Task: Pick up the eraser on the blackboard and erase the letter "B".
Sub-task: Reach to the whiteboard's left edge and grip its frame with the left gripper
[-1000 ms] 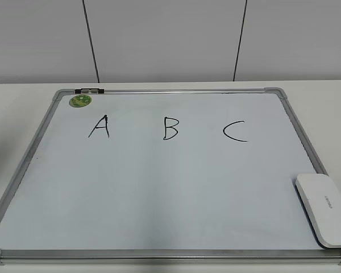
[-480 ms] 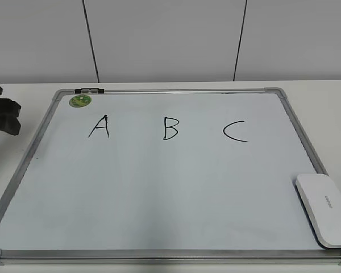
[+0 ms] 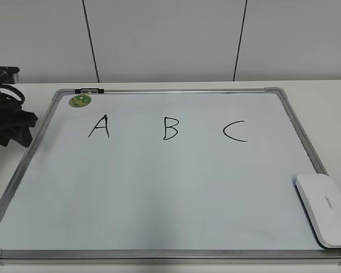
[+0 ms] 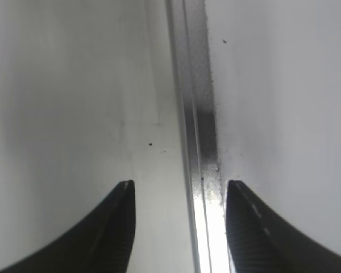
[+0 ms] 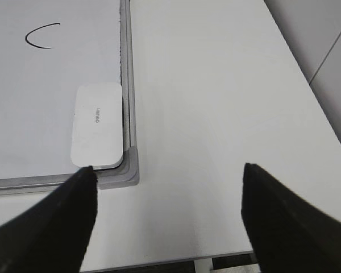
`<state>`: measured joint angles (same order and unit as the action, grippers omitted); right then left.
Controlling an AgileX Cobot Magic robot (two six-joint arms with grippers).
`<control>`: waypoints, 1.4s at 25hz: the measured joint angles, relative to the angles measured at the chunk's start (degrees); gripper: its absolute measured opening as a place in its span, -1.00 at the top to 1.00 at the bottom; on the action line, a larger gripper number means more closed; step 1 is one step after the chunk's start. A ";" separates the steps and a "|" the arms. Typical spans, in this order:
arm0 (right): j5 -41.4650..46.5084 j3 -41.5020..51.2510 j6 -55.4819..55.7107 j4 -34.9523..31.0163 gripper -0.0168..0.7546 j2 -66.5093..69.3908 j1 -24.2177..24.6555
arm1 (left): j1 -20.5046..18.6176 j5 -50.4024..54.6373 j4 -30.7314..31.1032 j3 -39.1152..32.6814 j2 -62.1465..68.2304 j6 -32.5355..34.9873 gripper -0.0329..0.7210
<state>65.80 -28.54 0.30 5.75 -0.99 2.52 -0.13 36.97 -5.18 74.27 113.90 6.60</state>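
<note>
- left gripper: jaws apart, nothing btwn them; hangs over the left frame rail of the blackboard, far side from the job. In ext view the left arm sits just off the board's left edge
- green magnet at top-left corner; letters run A, then the letter "B" mid-board, then C; B untouched
- the eraser lies flat at the board's bottom-right corner, overhanging the frame; long axis runs along the right rail, w/ print on top
- right gripper: jaws wide apart, empty. Eraser lies ahead & to the left of it in wrist view, near the left finger; right arm clearly the nearer one, so likely it takes the pick
- containers: none in view
</note>
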 joint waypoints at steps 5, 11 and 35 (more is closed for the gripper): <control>0.00 0.00 0.00 0.00 -0.56 0.00 0.00 | 0.00 4.82 -0.59 4.28 3.96 1.06 -0.05; 0.00 0.00 0.00 0.00 -0.57 0.00 0.00 | 0.00 10.19 -1.69 9.38 6.79 2.54 -0.02; 0.00 0.00 0.00 0.00 -0.57 0.00 0.00 | -2.61 15.74 -6.95 13.54 11.16 4.31 0.25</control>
<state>65.80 -28.54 0.30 5.75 -0.99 2.52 -2.75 52.71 -12.13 87.81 125.06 10.91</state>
